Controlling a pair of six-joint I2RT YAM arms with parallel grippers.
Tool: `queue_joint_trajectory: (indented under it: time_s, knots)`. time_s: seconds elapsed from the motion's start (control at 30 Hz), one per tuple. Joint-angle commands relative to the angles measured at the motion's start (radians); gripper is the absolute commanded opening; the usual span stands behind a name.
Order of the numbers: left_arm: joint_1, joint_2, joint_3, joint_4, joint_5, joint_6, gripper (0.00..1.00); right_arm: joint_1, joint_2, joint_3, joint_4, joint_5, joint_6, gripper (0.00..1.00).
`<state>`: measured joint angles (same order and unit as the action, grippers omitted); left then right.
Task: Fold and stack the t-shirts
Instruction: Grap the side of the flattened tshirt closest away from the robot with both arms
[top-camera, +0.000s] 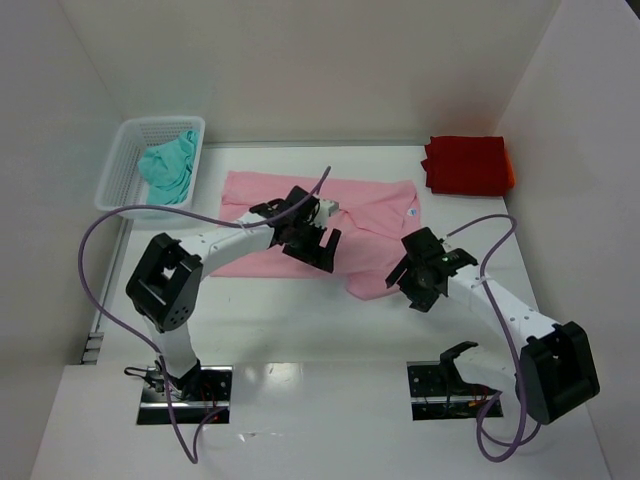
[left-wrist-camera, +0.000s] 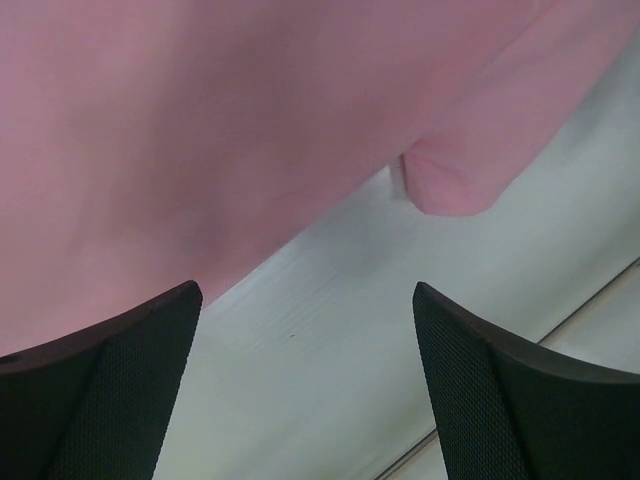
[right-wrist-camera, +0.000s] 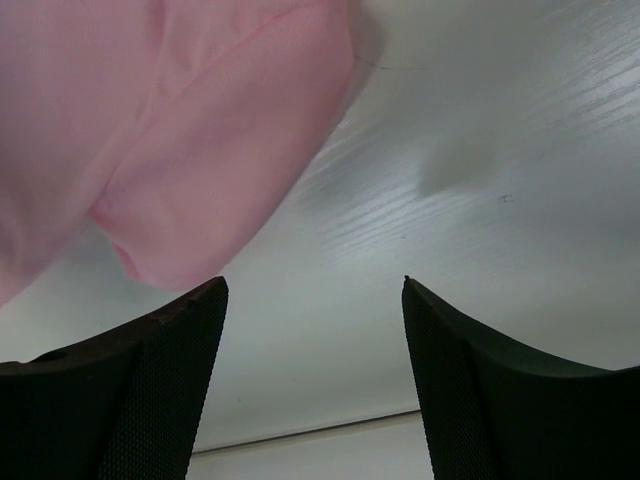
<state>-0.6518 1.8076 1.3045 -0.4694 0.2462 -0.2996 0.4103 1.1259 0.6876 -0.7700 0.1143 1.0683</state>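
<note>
White-walled bay, white table (top-camera: 300, 330), seen from above and behind the arms.

- Pink t-shirt (top-camera: 370, 215): spread flat at table centre, partly folded, with a loose lobe hanging off its 5 o'clock corner.
- Red t-shirt (top-camera: 467, 165): folded square, far at 1 o'clock, right beside the pink one.
- Teal t-shirt (top-camera: 168, 168): bunched in the basket (top-camera: 130, 130) at 10 o'clock, not yet folded.

Left gripper (left-wrist-camera: 305, 300): jaws wide apart, nothing between them. It hovers over the near edge of the pink cloth. In its wrist view the hem runs from 8 o'clock up to 1 o'clock, beyond the fingertips. A small folded tab (left-wrist-camera: 455, 180) sits at 1 o'clock. Only bare table lies between the jaws.

Right gripper (right-wrist-camera: 313, 285): jaws also parted and empty. The loose pink lobe (right-wrist-camera: 210, 180) lies at 11 o'clock, just past the fingertip on that side. Bare table lies ahead.

Step in hand, as I judge it: taking hold of the near edge for the next fold of the pink shirt.

To do it well:
- Shift each gripper toward the cloth so an edge lies between the jaws, not beside them.
- Come down low enough to pinch every layer there.
- Close both sides before lifting.
- Carry both corners level so the fold lands square.
- The right side needs the bigger correction, toward 11 o'clock.
</note>
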Motion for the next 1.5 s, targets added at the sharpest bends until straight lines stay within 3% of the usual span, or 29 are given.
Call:
queue_joint_trajectory:
  time_s: [0.0,0.2,0.33,0.53,0.87,1.03,1.27,1.47]
  knots:
    - [0.038,-0.091,0.004,0.017,-0.090,-0.042,0.94,0.012,0.031,0.013,0.028,0.080,0.058,0.75]
    - [0.104,-0.186,-0.057,-0.020,-0.240,-0.108,0.98,0.012,0.084,0.053,0.037,0.149,0.058,0.72]
    - [0.224,-0.260,-0.143,-0.020,-0.306,-0.187,0.98,0.012,0.176,0.066,0.055,0.180,0.058,0.72]
    - [0.363,-0.303,-0.209,-0.020,-0.297,-0.223,0.98,0.012,0.239,0.098,0.109,0.239,0.044,0.71]
    - [0.472,-0.366,-0.280,-0.041,-0.255,-0.223,0.98,0.012,0.310,0.116,0.159,0.285,0.021,0.68]
    - [0.503,-0.376,-0.280,-0.063,-0.266,-0.223,0.98,0.012,0.310,0.086,0.181,0.285,0.010,0.53]
    - [0.543,-0.396,-0.280,-0.092,-0.298,-0.214,0.99,0.012,0.273,0.086,0.195,0.303,0.010,0.13]
    - [0.575,-0.407,-0.309,-0.092,-0.298,-0.246,0.99,-0.050,0.195,0.096,0.186,0.303,-0.036,0.07]
